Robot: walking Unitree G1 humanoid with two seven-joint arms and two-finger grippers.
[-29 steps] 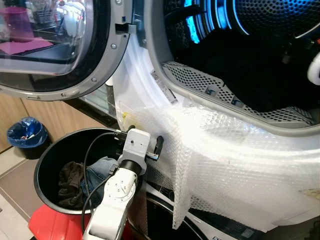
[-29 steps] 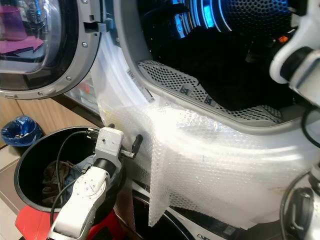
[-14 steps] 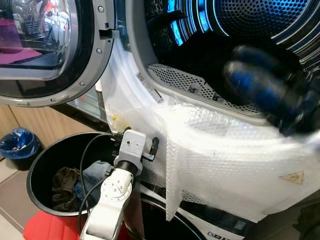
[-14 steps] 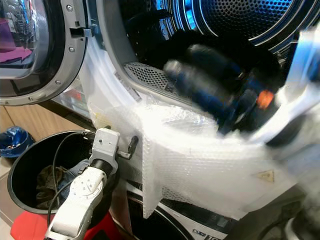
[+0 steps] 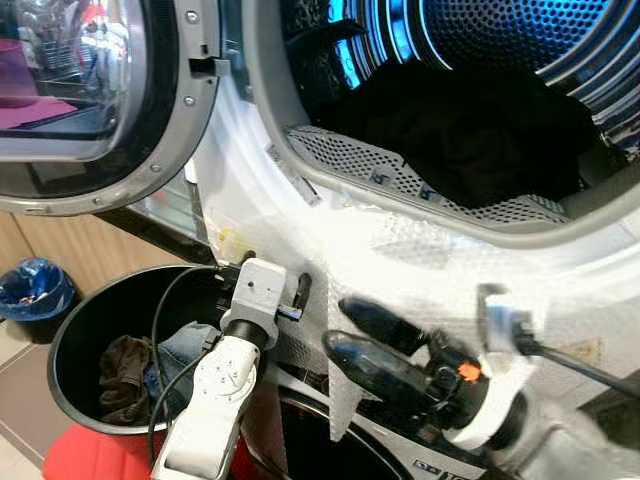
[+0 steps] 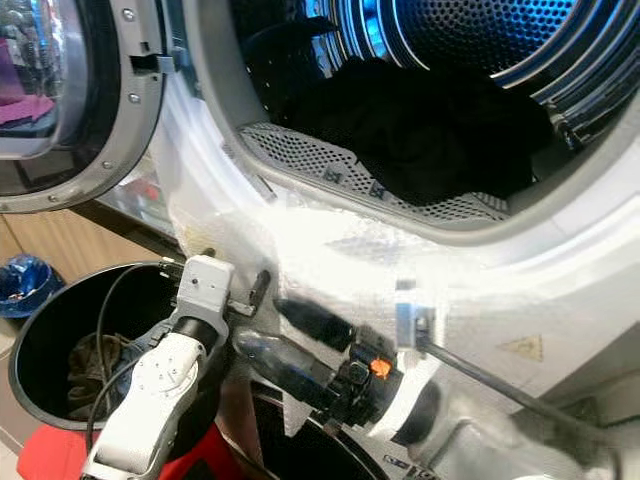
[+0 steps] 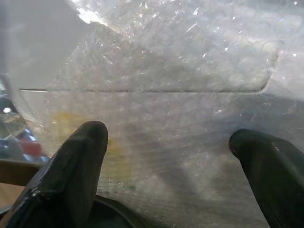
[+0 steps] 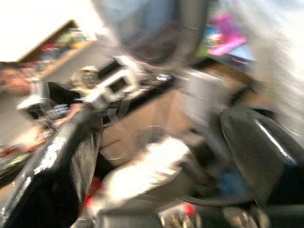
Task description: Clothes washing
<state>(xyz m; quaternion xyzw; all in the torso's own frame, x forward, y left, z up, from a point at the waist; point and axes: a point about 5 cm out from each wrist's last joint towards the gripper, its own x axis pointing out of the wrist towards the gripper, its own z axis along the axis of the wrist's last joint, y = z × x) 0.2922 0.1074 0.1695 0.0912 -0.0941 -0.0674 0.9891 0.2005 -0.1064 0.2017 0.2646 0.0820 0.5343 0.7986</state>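
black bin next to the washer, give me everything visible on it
The black bin is a round, smooth-walled tub, plastic by the look, standing upright on the floor below the open washer door, left of the machine front. Inside lie an olive-brown garment and blue denim. The left arm reaches over its right rim, the left gripper beyond it by the bubble wrap. Something red sits at its base.

No words or numbers I can read anywhere. The one sign I make out is a yellow warning triangle [image 6: 527, 347] on the washer front [image 6: 600, 300], below the drum opening, partly under the bubble wrap [image 5: 420, 260]; its symbol is too small to tell. There are small labels on the door rim [image 5: 277, 160] and a dark strip with pale marks low on the washer, all too blurred to read.
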